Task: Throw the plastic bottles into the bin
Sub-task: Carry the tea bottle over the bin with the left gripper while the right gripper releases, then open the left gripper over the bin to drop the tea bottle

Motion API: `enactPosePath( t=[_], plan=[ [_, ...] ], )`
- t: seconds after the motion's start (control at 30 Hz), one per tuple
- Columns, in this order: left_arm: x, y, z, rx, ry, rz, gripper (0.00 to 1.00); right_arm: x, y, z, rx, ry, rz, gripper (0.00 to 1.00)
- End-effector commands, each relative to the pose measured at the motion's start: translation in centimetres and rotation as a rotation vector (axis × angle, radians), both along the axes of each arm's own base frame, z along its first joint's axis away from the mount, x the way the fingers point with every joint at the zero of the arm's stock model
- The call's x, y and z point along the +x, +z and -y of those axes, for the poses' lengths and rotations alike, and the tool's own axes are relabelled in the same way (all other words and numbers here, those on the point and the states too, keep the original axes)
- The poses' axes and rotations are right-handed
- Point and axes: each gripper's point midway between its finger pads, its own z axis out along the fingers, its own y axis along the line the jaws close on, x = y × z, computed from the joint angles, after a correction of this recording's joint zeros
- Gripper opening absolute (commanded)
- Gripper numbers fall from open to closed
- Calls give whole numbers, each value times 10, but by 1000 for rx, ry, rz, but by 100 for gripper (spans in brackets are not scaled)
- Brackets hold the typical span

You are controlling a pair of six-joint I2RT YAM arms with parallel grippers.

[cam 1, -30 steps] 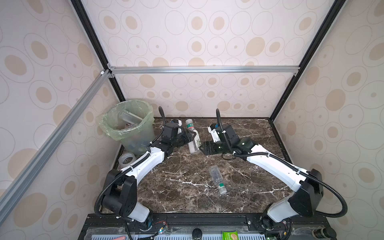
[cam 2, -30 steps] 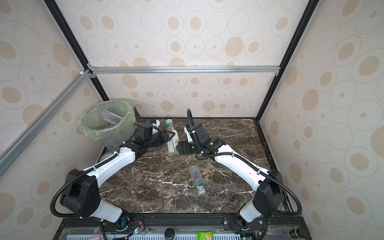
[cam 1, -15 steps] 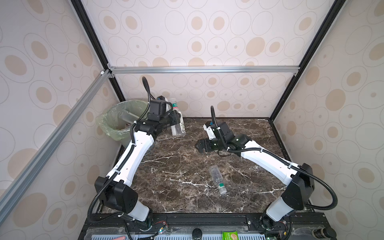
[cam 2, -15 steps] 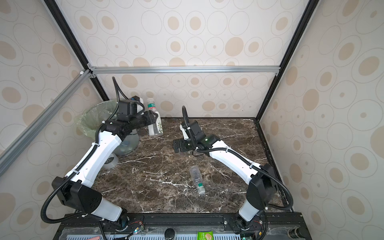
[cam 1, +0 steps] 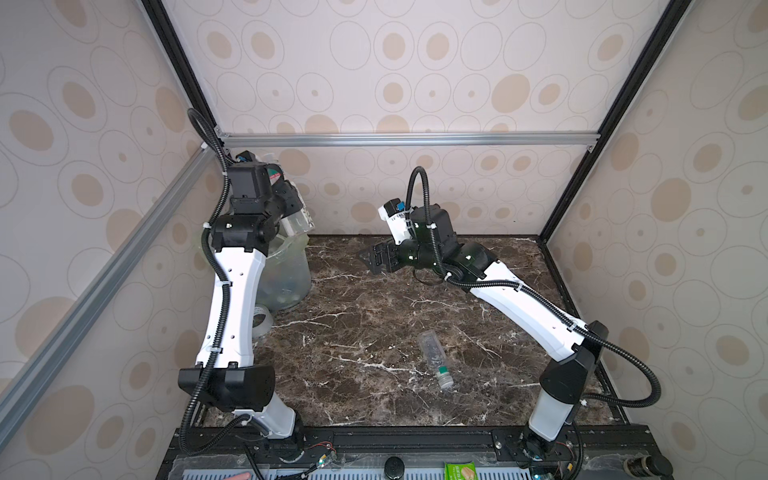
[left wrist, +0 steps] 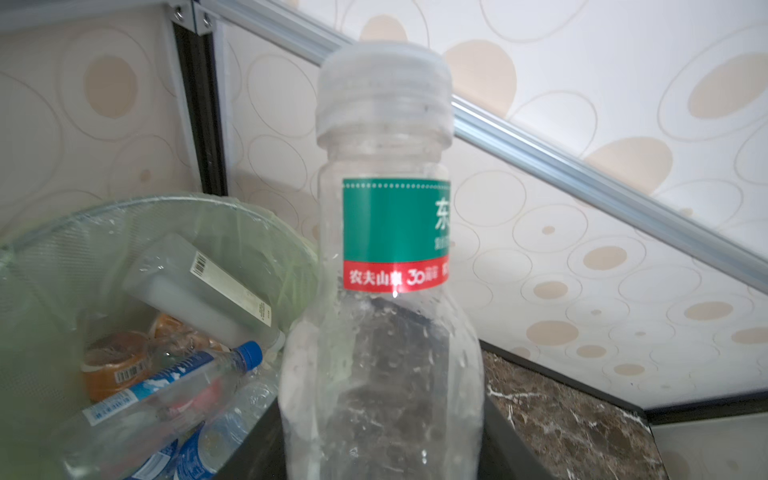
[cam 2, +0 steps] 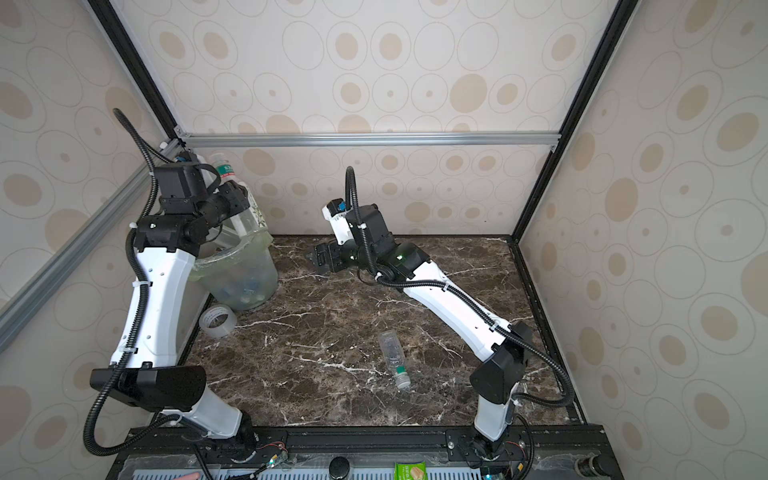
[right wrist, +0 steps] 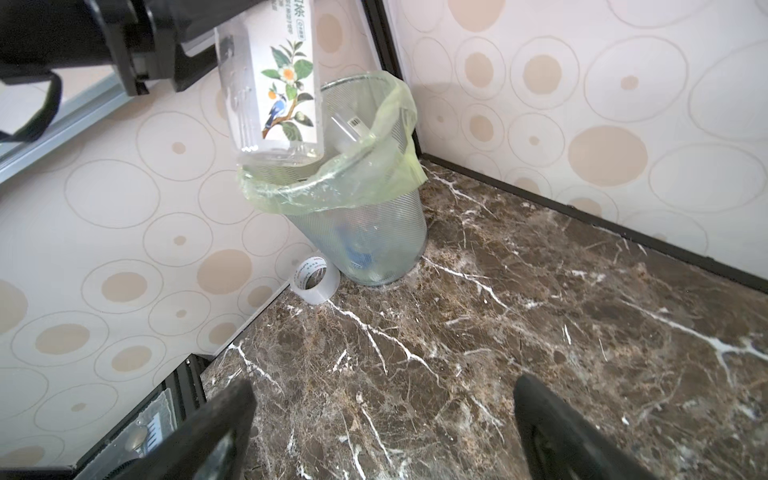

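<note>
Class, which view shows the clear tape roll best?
The right wrist view: the tape roll appears large and whole beside the bin. Both top views show it smaller; the left wrist view misses it.

The left tool grips a bottle over the bin — tape roll beside it.

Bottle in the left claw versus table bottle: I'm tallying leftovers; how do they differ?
The held bottle hangs cap-up in the left claw over the bin; the table bottle lies on its side. The held bottle wears a floral label; the table bottle shows only a green band near its cap. Both are clear plastic.
</note>
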Motion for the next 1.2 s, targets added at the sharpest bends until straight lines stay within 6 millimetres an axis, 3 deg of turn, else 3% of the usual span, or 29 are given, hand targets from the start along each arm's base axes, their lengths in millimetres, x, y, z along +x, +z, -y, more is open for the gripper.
enactPosePath(
  t=[0.0, 0.1, 0.27, 0.4, 0.5, 0.6, 0.67, 0.73, 0.8, 0.87, 0.97, 1.07, 1.17],
  plan=[
    [-9, 13, -22, 17, 29, 2, 56, -4, 22, -13, 7, 63, 94, 100],
    [-16, 28, -41, 30, 74, 45, 54, -1, 30, -18, 18, 67, 111, 100],
    [-44, 83, -59, 92, 163, 214, 54, 2, 25, -27, 17, 87, 98, 100],
    [-41, 94, -67, 88, 185, 254, 54, 5, 15, -30, -4, 88, 87, 100],
    [-21, 71, -73, 55, 173, 196, 55, 8, 6, -29, -22, 79, 78, 100],
    [5, 9, -81, -32, 146, 63, 58, 10, -4, -31, -36, 75, 63, 100],
    [25, -40, -79, -121, 81, -54, 67, 10, -10, -32, -41, 78, 48, 100],
    [31, -57, -77, -150, 66, -124, 80, 9, -14, -33, -43, 81, 38, 100],
    [25, -37, -72, -143, 65, -81, 98, 9, -18, -32, -44, 79, 29, 100],
    [12, 1, -61, -137, 47, 33, 99, 9, -20, -31, -42, 75, 24, 100],
    [-6, 39, -49, -136, 29, 133, 99, 8, -21, -31, -38, 73, 16, 100],
    [-11, 50, -36, -144, -6, 158, 99, 7, -22, -29, -40, 71, 10, 100],
    [-11, 46, -24, -146, -29, 149, 99, 7, -22, -25, -42, 56, 13, 100]
  ],
)
